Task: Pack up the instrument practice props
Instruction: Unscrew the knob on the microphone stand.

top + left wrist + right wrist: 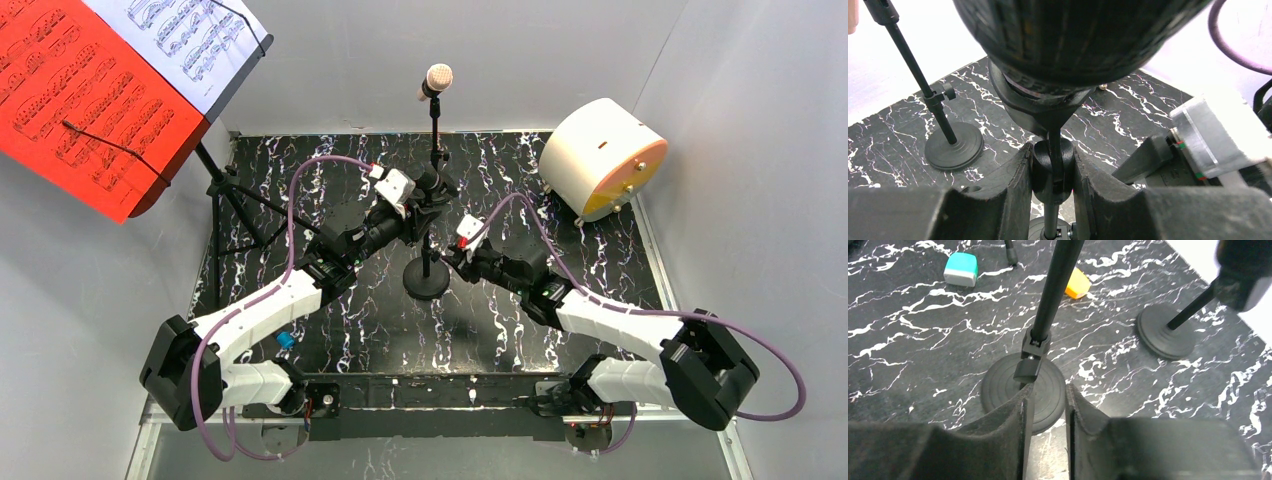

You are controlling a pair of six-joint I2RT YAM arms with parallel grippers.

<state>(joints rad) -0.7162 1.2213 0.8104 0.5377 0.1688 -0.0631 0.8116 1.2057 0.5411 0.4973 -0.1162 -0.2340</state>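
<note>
On marble table [600,270], two poles [1050,300], two microphones [1073,40]

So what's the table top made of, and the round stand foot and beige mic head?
Table top: black marble look with white veins, maybe just a printed sheet. Round foot: matte black, ridged rings, metal or plastic, can't tell. Beige mic head: dull, soft-looking, probably foam.

Red and white music sheets [80,90] on a black tripod rack [222,188], far-left corner, beige-headed microphone [438,78] above mid-bench, left gripper [428,200] and right gripper [448,252] meeting at a black round-based pole [427,278], white orange-faced cylinder [600,160], far-right corner.
</note>
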